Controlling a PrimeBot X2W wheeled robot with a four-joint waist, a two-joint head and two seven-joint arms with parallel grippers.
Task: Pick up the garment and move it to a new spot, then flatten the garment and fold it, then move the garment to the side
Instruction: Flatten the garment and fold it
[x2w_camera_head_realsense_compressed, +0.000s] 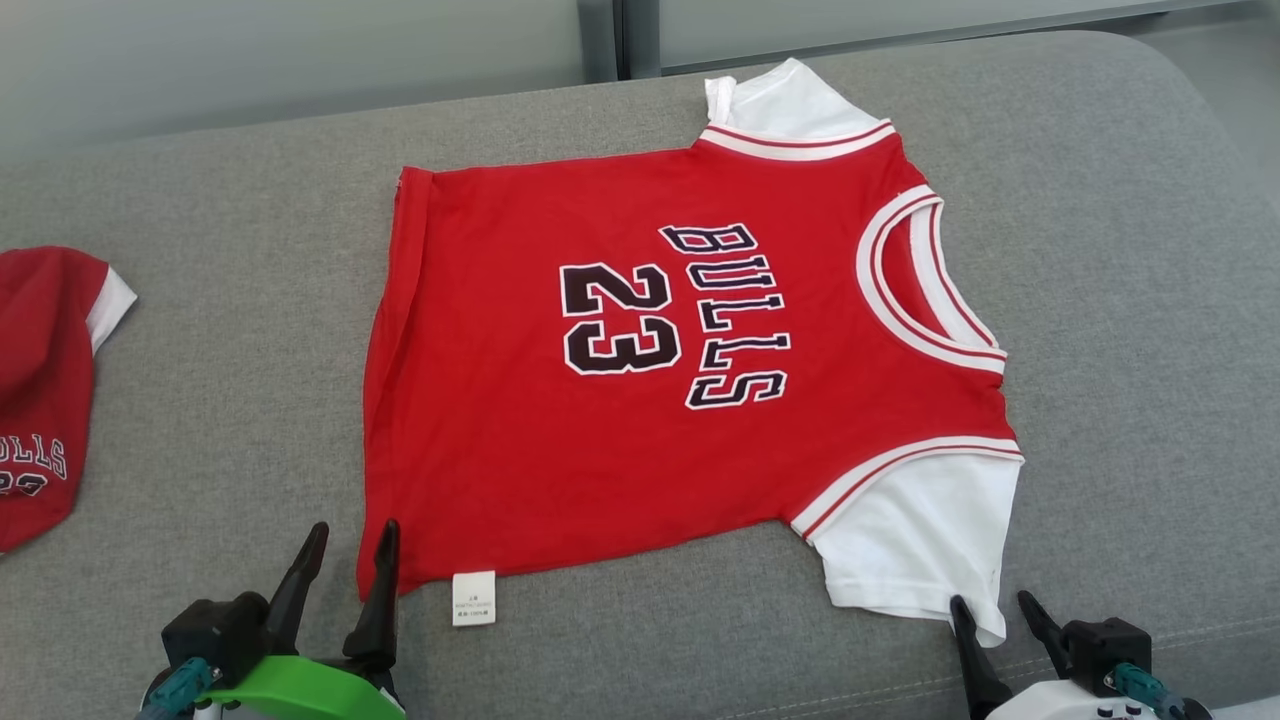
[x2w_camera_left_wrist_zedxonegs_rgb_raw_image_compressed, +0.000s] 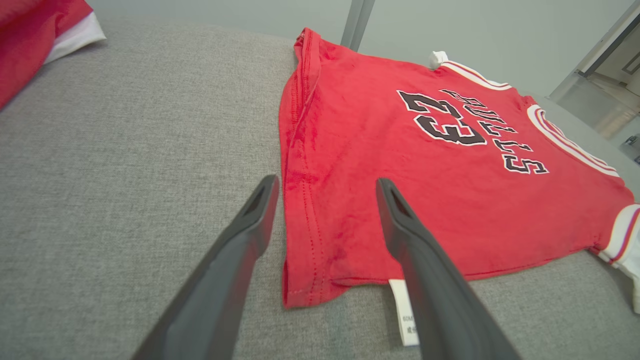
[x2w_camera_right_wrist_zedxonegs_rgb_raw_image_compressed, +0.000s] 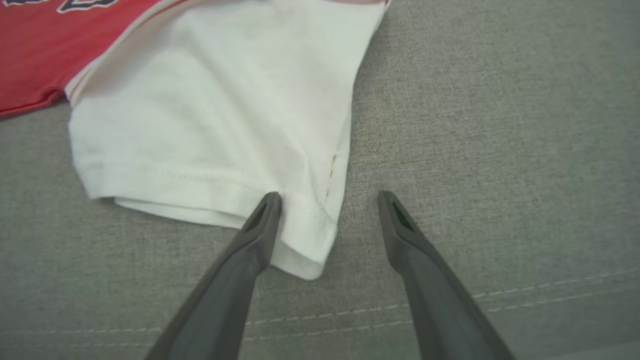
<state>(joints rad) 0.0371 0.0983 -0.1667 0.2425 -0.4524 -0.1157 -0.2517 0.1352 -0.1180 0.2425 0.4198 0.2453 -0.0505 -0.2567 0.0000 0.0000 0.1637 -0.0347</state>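
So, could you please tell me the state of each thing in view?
Jersey: spread flat, front up, unfolded.
Left pincer: open, at near hem corner.
Right pincer: open, at near sleeve corner.
Care label: sticking out from the near side seam.
Second red garment: bunched, at left.

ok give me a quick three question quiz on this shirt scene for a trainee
1. True or false: the left claw is shut on the red shirt.
2. Which part of the shirt lies nearest the right claw? A the collar, B the white sleeve, C the care label.
3. Fill in: the shirt lies spread out on a grey ____.
Key: 1 false, its fingers stand apart at the hem corner; 2 B; 3 sofa.
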